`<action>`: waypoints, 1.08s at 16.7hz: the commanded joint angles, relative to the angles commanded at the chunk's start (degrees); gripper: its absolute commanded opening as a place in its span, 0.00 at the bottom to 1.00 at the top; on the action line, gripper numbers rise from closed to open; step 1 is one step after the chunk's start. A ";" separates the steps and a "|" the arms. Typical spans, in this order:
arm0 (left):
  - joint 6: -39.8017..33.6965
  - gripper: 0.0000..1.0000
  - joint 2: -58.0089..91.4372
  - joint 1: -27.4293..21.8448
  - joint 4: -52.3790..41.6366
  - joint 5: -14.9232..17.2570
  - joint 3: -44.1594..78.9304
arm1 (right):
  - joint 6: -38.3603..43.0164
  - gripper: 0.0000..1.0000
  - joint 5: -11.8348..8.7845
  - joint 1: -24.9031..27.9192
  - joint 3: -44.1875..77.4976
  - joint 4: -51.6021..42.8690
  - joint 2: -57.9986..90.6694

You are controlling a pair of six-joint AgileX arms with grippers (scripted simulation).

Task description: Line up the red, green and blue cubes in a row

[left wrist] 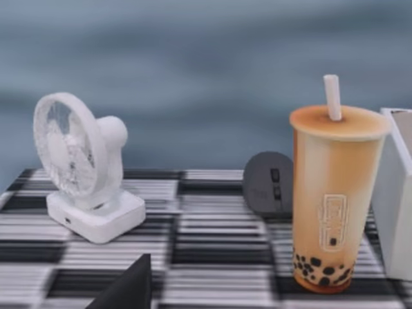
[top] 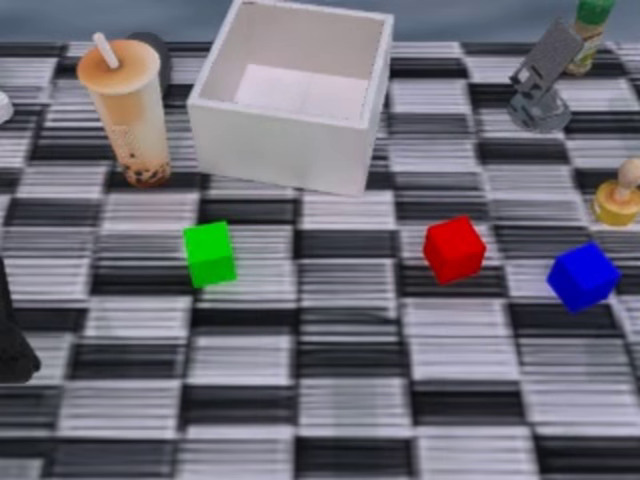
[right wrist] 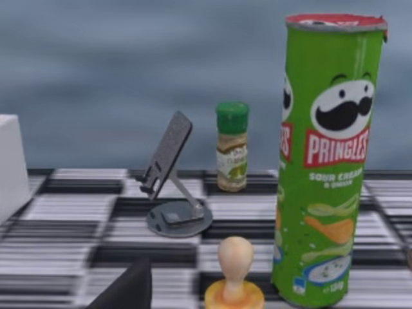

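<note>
- Our left claw (left wrist: 122, 286) shows only as a dark tip at the edge of its wrist view, and the dark shape at the left edge of the top view is probably that arm; we cannot tell if the claw is open or closed.
- Our right claw (right wrist: 125, 286) is the same, only a dark tip, so we cannot tell its state either.
- The small glossy bright green cube (top: 210, 254) lies on the checkered desk (top: 330, 400), left of centre, in front of the white box.
- The small glossy bright red cube (top: 454, 249) lies right of centre, well apart from the green one.
- The small glossy deep blue cube (top: 583, 275) sits near the red one, close to the right edge.
- We judge the cubes light and rigid, not fragile, but their shiny faces may slip, so we would pinch two opposite flat sides, square to the rotation of each cube.
- Farther back stand the large open white square box (top: 290, 130) and the tall milk tea cup with a straw (top: 125, 110).
</note>
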 joint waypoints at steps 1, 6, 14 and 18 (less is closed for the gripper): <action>0.00 1.00 0.00 0.00 0.00 0.00 0.00 | 0.00 1.00 0.00 0.00 0.00 0.00 0.00; 0.00 1.00 0.00 0.00 0.00 0.00 0.00 | 0.46 1.00 -0.10 1.62 5.88 -3.95 5.87; 0.00 1.00 0.00 0.00 0.00 0.00 0.00 | 2.38 1.00 0.16 9.59 41.91 -26.91 46.34; 0.00 1.00 0.00 0.00 0.00 0.00 0.00 | 3.45 1.00 0.22 14.60 63.83 -41.55 74.66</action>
